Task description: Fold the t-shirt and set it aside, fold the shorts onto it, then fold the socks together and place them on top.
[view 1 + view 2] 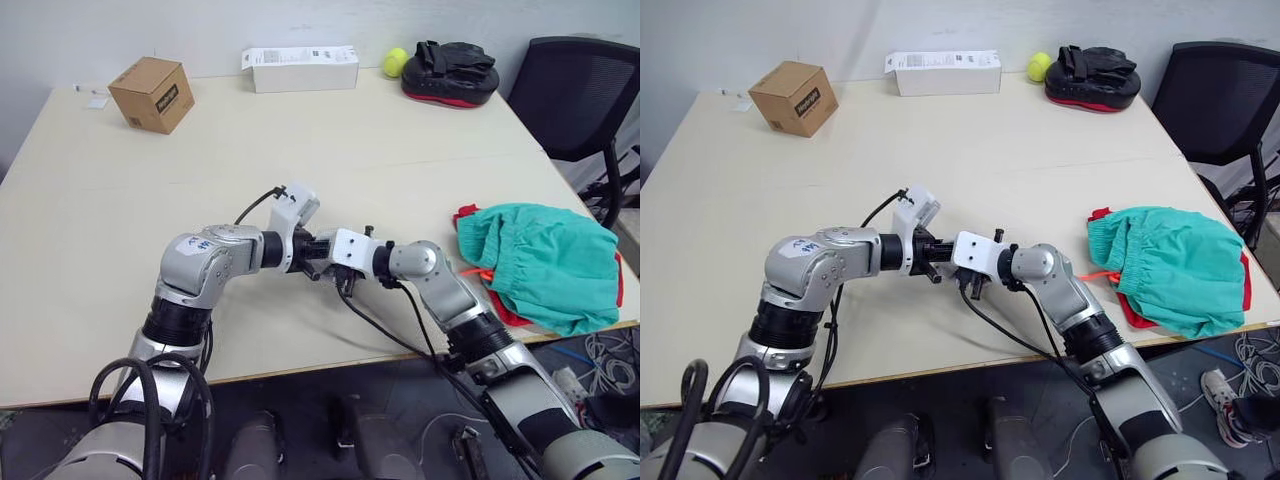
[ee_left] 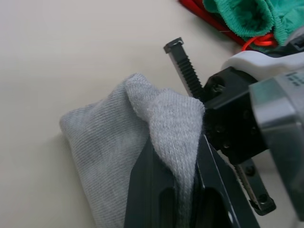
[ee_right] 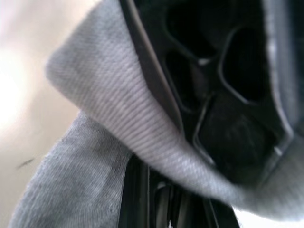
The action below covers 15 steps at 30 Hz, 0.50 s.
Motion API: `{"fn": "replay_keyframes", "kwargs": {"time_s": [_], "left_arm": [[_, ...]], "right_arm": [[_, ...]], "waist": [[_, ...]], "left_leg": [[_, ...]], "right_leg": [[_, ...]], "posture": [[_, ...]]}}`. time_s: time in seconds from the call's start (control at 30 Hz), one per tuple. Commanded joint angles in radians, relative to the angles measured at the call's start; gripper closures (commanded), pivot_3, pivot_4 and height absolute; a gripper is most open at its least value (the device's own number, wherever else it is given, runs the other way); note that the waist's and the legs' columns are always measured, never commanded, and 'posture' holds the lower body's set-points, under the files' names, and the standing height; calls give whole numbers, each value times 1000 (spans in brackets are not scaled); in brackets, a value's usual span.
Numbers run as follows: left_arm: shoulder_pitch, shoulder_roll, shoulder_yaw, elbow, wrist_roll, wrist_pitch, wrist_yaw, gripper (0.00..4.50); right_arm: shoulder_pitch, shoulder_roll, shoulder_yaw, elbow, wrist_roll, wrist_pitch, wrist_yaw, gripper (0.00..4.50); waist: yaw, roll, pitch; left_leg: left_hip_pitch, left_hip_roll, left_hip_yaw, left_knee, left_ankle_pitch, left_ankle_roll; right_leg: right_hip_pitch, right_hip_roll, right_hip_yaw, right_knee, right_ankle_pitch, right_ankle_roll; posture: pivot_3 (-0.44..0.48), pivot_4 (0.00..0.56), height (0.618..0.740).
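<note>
The socks (image 2: 118, 156) are soft, light knit that bends easily; best held at the folded edge. They hang between the left gripper (image 2: 183, 185) and right gripper (image 1: 340, 268), both clamped on them, left of the shorts (image 1: 540, 260).

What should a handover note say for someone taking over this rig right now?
Left gripper: shut on the socks, grey knit pinched between its fingers.
Right gripper: meets the left one at table centre, against the same socks; it is shut.
Shorts: lie folded on the t-shirt at the table's right edge.
Done: t-shirt and shorts stacked.
Left: finish folding the socks together and place them on the stack.
</note>
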Motion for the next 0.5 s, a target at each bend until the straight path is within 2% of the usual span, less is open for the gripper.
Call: {"fn": "replay_keyframes", "kwargs": {"time_s": [0.03,0.37,0.5], "left_arm": [[-17,-1,13,-1,-3,-12,-13,3292],[5,-21,-12,-14,-17,8,-40,49],[9,-20,-31,-18,-15,10,-51,17]], "right_arm": [[37,-40,-27,-36,4,31,8,4500],[81,-85,-48,-115,20,75,24,4500],[94,-110,-68,-156,34,96,33,4500]], "waist": [[1,0,0],[0,0,0],[0,0,0]], "left_leg": [[0,0,0,0,0,0],[-1,0,0,-2,0,0],[-1,0,0,-2,0,0]], "right_leg": [[0,0,0,0,0,0],[0,0,0,-2,0,0],[0,0,0,-2,0,0]], "posture": [[0,150,740],[0,150,740],[0,150,740]]}}
